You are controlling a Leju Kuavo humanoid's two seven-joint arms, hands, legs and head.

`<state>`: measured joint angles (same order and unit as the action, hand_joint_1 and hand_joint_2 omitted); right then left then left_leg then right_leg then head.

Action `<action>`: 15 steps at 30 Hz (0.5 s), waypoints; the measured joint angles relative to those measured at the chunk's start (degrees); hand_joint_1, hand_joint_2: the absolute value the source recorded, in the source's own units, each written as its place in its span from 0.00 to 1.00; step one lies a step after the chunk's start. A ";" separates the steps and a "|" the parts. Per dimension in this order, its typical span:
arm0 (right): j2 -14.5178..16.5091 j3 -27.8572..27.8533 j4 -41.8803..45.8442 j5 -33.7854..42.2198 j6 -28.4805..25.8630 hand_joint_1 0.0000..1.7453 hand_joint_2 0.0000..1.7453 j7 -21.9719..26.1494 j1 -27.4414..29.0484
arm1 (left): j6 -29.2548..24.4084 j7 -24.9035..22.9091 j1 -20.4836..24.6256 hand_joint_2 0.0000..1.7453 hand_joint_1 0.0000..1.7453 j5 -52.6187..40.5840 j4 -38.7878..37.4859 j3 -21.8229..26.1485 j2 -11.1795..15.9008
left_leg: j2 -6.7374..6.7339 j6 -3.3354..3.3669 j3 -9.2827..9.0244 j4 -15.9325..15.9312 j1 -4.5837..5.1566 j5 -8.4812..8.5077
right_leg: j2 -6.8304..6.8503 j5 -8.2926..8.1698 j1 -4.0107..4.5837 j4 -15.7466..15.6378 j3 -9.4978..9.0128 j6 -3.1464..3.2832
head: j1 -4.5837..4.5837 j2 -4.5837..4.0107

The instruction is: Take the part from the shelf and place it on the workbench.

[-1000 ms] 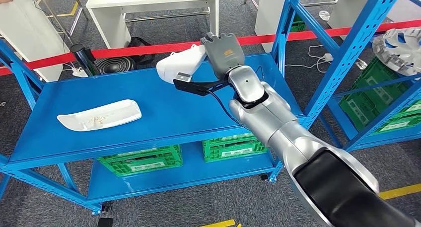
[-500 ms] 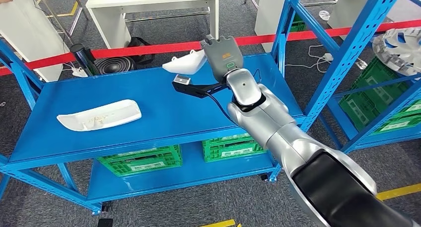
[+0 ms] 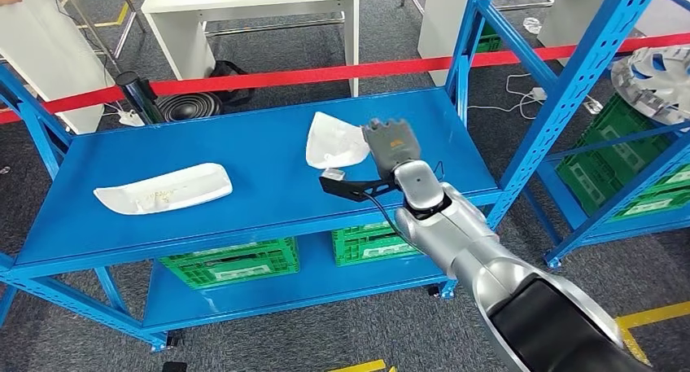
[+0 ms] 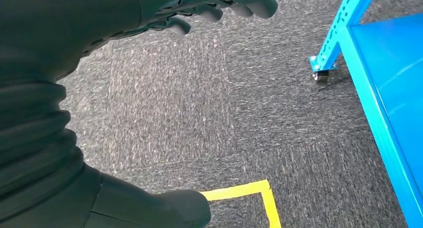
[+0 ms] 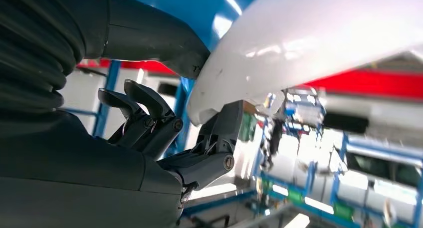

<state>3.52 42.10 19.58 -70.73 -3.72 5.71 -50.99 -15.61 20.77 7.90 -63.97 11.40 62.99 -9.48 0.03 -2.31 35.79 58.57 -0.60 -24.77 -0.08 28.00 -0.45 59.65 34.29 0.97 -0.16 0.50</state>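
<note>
The blue metal bench is seen whole from the head view, its flat painted top spanned between perforated blue uprights, with green slatted crates stored on the lower deck. Grey carpet with a yellow tape corner is shown in the left wrist view, along with one castered leg of a blue frame. The silver right arm is reached across the bench's right half, near its front edge. A long, smooth white moulded part is laid flat on the left half, well apart from the arm, with bare blue surface between them. A second white part, glossy and curved, is held at the right hand just above or on the bench top; contact with the surface cannot be told. In the right wrist view this part is seen pinched between the thick thumb and the dark fingers. The left hand is hung over the carpet, its fingers loosely spread with nothing in them.
</note>
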 joint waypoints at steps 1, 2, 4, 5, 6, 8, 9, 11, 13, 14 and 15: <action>-0.33 -0.23 -0.24 0.01 0.49 1.00 1.00 -0.09 0.66 | 0.10 0.03 0.00 1.00 0.00 -0.09 -0.01 -0.16 0.10 | -0.01 0.01 0.01 0.00 0.00 0.00 | 0.00 0.00 0.00 0.00 0.00 0.00 | 0.00 0.00; -0.64 -0.45 -0.48 0.00 1.11 1.00 1.00 -0.16 1.21 | 0.29 0.04 0.01 1.00 0.00 -0.09 -0.01 -0.26 0.19 | -0.02 0.01 0.01 0.00 0.00 -0.01 | -0.01 0.00 0.00 0.00 0.01 0.00 | 0.00 0.00; -1.20 -0.80 -0.90 0.00 2.33 1.00 1.00 -0.34 2.14 | 0.96 0.07 0.04 1.00 0.00 -0.03 -0.01 -0.36 0.33 | -0.05 0.01 0.00 0.00 0.00 -0.01 | -0.03 0.00 0.00 0.00 0.02 0.00 | 0.01 0.00; -1.50 -0.95 -1.10 0.00 2.81 1.00 1.00 -0.46 2.55 | 1.25 0.15 0.04 1.00 0.00 0.00 -0.01 -0.38 0.41 | -0.04 0.01 0.00 0.01 0.00 -0.01 | -0.03 0.00 0.00 0.00 0.02 0.00 | 0.01 0.00; -1.76 -1.13 -1.29 0.02 3.13 0.75 1.00 -0.60 2.92 | 1.45 0.27 0.03 1.00 0.00 0.02 0.00 -0.42 0.47 | -0.03 0.01 0.01 0.01 0.00 -0.01 | -0.02 0.00 0.00 0.00 0.02 0.00 | 0.01 0.00; -2.29 -1.56 -1.62 0.18 3.44 0.25 1.00 -0.95 3.53 | 1.61 0.65 0.02 1.00 0.00 -0.01 -0.01 -0.54 0.58 | -0.02 0.01 0.01 0.01 0.00 -0.01 | -0.02 0.00 0.00 0.00 0.02 0.00 | 0.01 0.00; -2.52 -1.78 -1.75 0.28 3.50 0.00 1.00 -1.12 3.76 | 1.69 0.84 0.02 1.00 0.00 -0.05 0.00 -0.62 0.61 | -0.02 0.01 0.01 0.01 0.00 -0.01 | -0.02 0.00 0.00 0.00 0.02 0.00 | 0.01 0.00; -2.98 -2.12 -2.02 0.40 3.53 0.00 1.00 -1.30 4.14 | 1.95 1.14 0.04 1.00 0.00 -0.13 0.00 -0.75 0.66 | -0.03 0.02 0.01 0.01 0.00 -0.01 | -0.02 0.00 0.00 0.00 0.02 0.00 | 0.01 0.00; -3.37 -2.36 -2.28 0.44 3.52 0.00 1.00 -1.33 4.36 | 2.14 1.25 0.07 0.50 0.00 0.00 0.01 -0.79 0.69 | -0.04 0.02 0.01 0.01 0.00 -0.01 | -0.02 0.00 0.00 0.00 0.02 0.00 | 0.01 0.00; -3.53 -2.50 -2.38 0.45 3.51 0.00 1.00 -1.33 4.42 | 2.09 1.25 0.08 0.25 0.00 0.14 0.01 -0.79 0.69 | -0.04 0.02 0.01 0.01 0.00 -0.01 | -0.03 0.00 0.00 0.00 0.02 0.00 | 0.01 0.00; -3.66 -2.67 -2.44 0.44 3.50 0.00 1.00 -1.33 4.45 | 1.96 1.16 0.09 0.00 0.00 0.32 0.01 -0.79 0.69 | -0.04 0.02 0.01 0.01 0.00 -0.01 | -0.02 0.00 0.00 0.00 0.02 0.00 | 0.01 0.00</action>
<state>-0.14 39.43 17.14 -70.29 -0.21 4.37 -46.55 -13.64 21.93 7.99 -63.66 11.41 62.20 -8.79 -0.02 -2.29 35.80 58.57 -0.60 -24.78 -0.11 28.00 -0.46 59.65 34.31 0.97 -0.15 0.50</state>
